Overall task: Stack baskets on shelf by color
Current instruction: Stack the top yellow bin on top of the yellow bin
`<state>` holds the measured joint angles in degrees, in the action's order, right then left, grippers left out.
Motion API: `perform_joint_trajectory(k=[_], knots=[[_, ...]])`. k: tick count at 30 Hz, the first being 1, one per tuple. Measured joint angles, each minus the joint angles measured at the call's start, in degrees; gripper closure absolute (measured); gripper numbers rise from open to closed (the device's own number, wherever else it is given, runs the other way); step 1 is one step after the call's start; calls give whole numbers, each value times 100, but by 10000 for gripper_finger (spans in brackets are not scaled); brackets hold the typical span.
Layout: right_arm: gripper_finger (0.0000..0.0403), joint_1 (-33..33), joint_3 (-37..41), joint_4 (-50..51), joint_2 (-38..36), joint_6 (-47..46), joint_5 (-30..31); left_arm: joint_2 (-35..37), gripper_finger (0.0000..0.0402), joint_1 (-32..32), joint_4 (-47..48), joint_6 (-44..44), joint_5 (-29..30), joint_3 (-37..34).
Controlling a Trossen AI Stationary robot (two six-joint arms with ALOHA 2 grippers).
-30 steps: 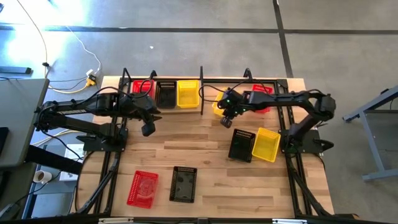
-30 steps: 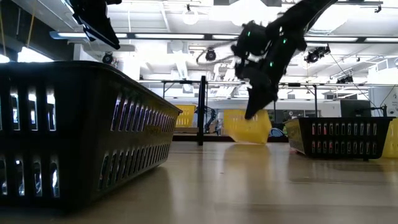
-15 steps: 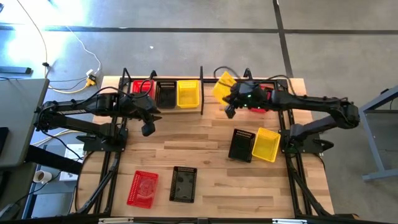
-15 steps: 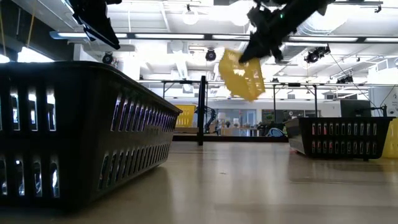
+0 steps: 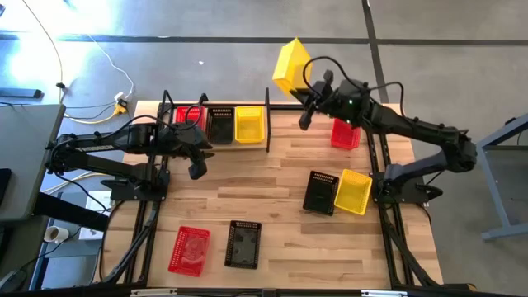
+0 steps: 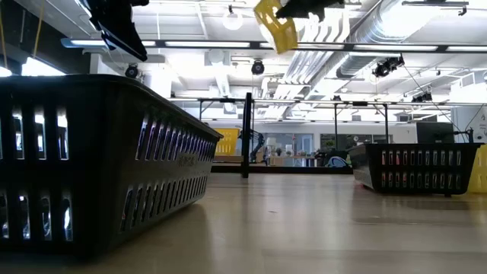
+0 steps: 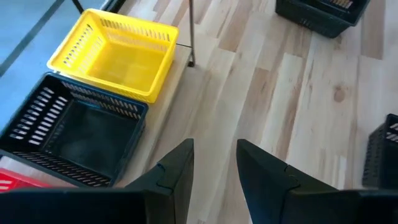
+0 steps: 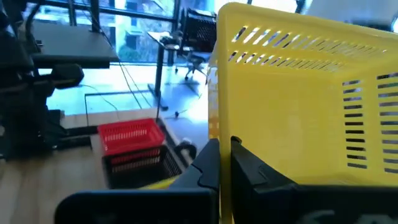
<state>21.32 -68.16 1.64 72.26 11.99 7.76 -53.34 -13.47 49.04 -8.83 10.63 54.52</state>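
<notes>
My right gripper [image 5: 304, 87] is shut on a yellow basket [image 5: 291, 66], raised high over the far edge of the table; in the low view this basket [image 6: 275, 23] hangs tilted near the top. The shelf [image 5: 267, 120] runs along the far edge. Its left half carries a red basket [image 5: 190, 115], a black basket [image 5: 220, 124] and a yellow basket [image 5: 249, 124] side by side. Another red basket [image 5: 346, 134] sits on the table top at the far right. My left gripper [image 5: 196, 169] hovers open and holding nothing in front of the shelf's left half, above bare wood. My right gripper pinches one side wall of the yellow basket at its rim [image 8: 225, 168], one finger [image 8: 208, 165] on each face of the wall. The basket is lifted clear of table and shelf and tipped onto its side, most of it standing beyond the fingers.
On the table's right half lie a black basket [image 5: 320, 191] and a yellow basket [image 5: 353, 191], touching. Near the front edge lie a red basket [image 5: 189, 250] and a black basket [image 5: 243, 244]. The shelf's upright posts stand along the far edge. Bare wood shows in the table's middle.
My right gripper has risen steeply and moved toward the far edge, carrying the yellow basket from table height beside the shelf's middle post to well above the shelf. The basket has tipped from near level onto its side.
</notes>
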Motion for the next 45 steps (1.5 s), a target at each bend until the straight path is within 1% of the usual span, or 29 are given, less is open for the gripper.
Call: perform_joint_trajectory(k=[5, 10, 14, 18, 21, 26, 31, 37, 45], knots=[[403, 189, -740, 689, 512, 446, -323, 0, 291, -1, 0, -1, 116, 0], [403, 136, -1641, 1697, 1288, 979, -494, 0, 291, -1, 0, -1, 116, 0], [403, 12, -2251, 2415, 1999, 1058, -501, 0, 291, -1, -1, -11, 116, -8], [403, -167, -2678, 2801, 2540, 1061, -522, 0, 291, -1, 39, -21, 116, -33], [403, -306, -2891, 3041, 2834, 1188, -758, 0, 291, -1, 44, -21, 116, -33], [403, -483, -3174, 3102, 3175, 1357, -1038, 0, 291, -1, 44, -21, 118, -33], [403, -564, -3250, 3202, 3534, 1311, -1035, 0, 291, -1, 46, -150, 168, -33], [403, -585, -3270, 3185, 3820, 1005, -921, 0, 291, -1, 46, -172, 168, -33], [403, -558, -3270, 3179, 4151, 1009, -906, 0, 291, 0, 49, -172, 177, -33]])
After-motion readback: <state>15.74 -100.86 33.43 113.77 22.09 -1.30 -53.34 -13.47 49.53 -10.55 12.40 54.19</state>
